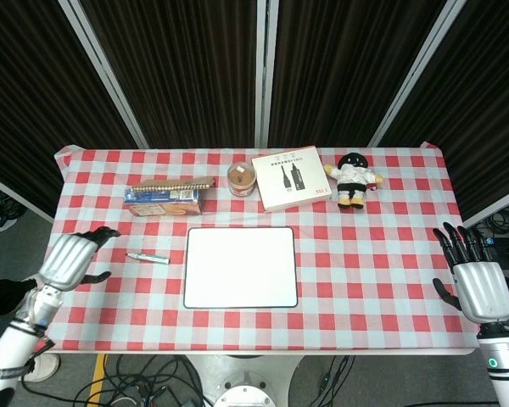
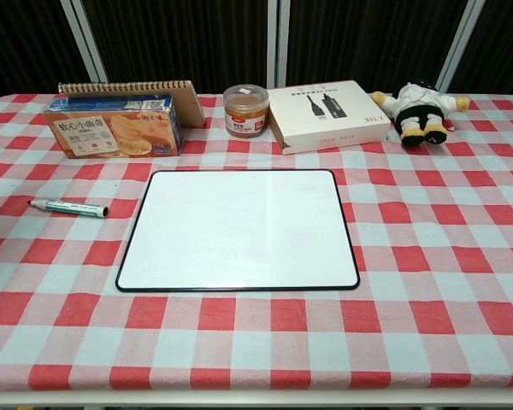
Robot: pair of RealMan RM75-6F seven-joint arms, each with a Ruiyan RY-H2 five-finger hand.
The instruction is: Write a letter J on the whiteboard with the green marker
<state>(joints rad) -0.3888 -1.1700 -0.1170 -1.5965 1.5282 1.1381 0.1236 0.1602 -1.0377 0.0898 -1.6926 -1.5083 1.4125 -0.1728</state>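
The blank whiteboard point(image 1: 240, 266) point(image 2: 238, 229) lies flat in the middle of the checked table. The green marker point(image 1: 148, 258) point(image 2: 67, 207) lies uncapped on the cloth just left of the board. In the head view my left hand point(image 1: 70, 259) hovers over the table's left edge, a short way left of the marker, fingers apart and holding nothing. My right hand point(image 1: 477, 284) stays off the table's right edge, fingers spread and empty. Neither hand shows in the chest view.
Along the back stand a snack box point(image 1: 162, 200) with a spiral notebook point(image 1: 171, 183) behind it, a small jar point(image 1: 242, 178), a white cable box point(image 1: 292, 177) and a plush doll point(image 1: 352, 178). Cables lie on the floor below the table's front edge.
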